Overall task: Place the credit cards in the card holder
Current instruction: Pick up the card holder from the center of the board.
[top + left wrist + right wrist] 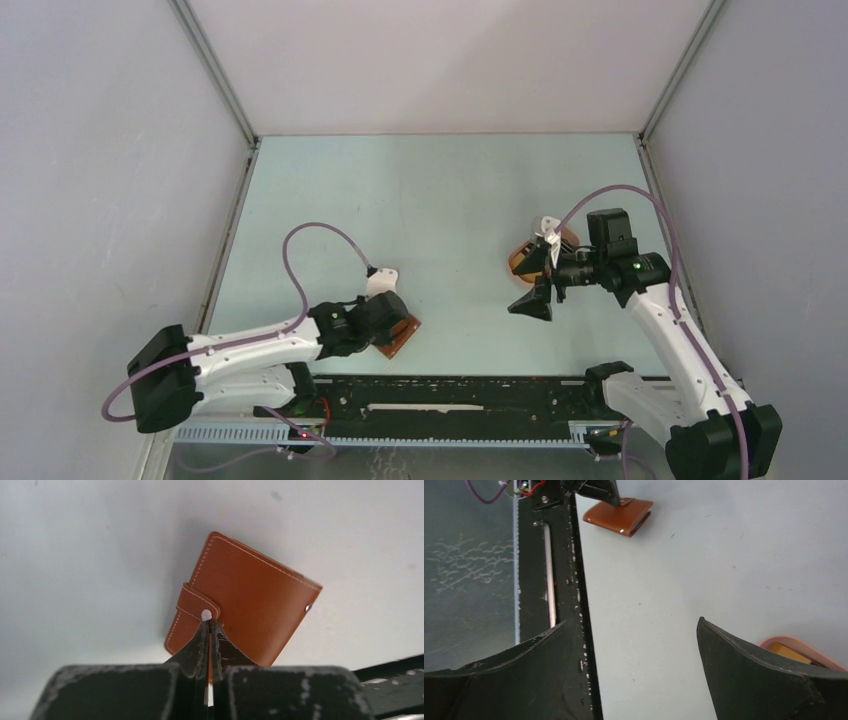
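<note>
Your left gripper [208, 626] pressing together at the snap tab [196, 601] of the reddish-brown leather wallet [255, 605], right gripper [632, 621] hanging spread wide, pink oval tray [775, 640] cropping off lower right, its yellow-orange card [790, 652] half hiding.

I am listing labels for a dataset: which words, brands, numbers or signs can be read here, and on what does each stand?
None can be read.
The card holder shows only plain leather, stitching and a snap.
The credit cards in the pink tray are too small and hidden to read.
</note>
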You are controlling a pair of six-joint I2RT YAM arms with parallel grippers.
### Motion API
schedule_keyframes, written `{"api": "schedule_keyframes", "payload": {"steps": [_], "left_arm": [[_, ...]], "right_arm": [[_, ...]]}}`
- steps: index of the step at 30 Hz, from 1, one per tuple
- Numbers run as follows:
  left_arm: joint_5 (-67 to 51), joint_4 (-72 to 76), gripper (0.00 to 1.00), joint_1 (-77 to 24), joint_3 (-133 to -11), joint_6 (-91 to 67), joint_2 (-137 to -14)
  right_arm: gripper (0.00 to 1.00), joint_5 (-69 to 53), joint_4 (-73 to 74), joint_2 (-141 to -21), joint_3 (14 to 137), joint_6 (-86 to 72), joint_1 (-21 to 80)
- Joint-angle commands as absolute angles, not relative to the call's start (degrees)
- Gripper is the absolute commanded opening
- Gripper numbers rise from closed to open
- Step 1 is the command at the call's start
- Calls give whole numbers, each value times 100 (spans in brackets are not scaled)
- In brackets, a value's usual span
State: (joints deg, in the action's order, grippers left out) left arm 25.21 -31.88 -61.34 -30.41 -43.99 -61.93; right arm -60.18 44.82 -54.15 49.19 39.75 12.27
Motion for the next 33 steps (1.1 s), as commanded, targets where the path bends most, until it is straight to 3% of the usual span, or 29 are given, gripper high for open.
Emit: {"api": "schedule_keyframes", "payload": {"steps": [1, 10, 18, 33], "left_arm": [[2547, -2381, 0, -6113, -3096, -3748, -5683], [2368, -1017, 0, -6109, -3441, -2768, -6306], [2192, -84, 0, -6130, -3916, -2179, -6855], [1888, 664, 0, -6304, -4014, -2065, -7219]], "right_arm": [[100, -6465, 4315, -5731, 4927, 3633, 1336], [100, -6252, 2888, -6611, 4685, 1772, 1700], [97, -5144, 1968, -7835, 4868, 41, 2357], [75, -5858, 1751, -9064, 5342, -916, 2487]]}}
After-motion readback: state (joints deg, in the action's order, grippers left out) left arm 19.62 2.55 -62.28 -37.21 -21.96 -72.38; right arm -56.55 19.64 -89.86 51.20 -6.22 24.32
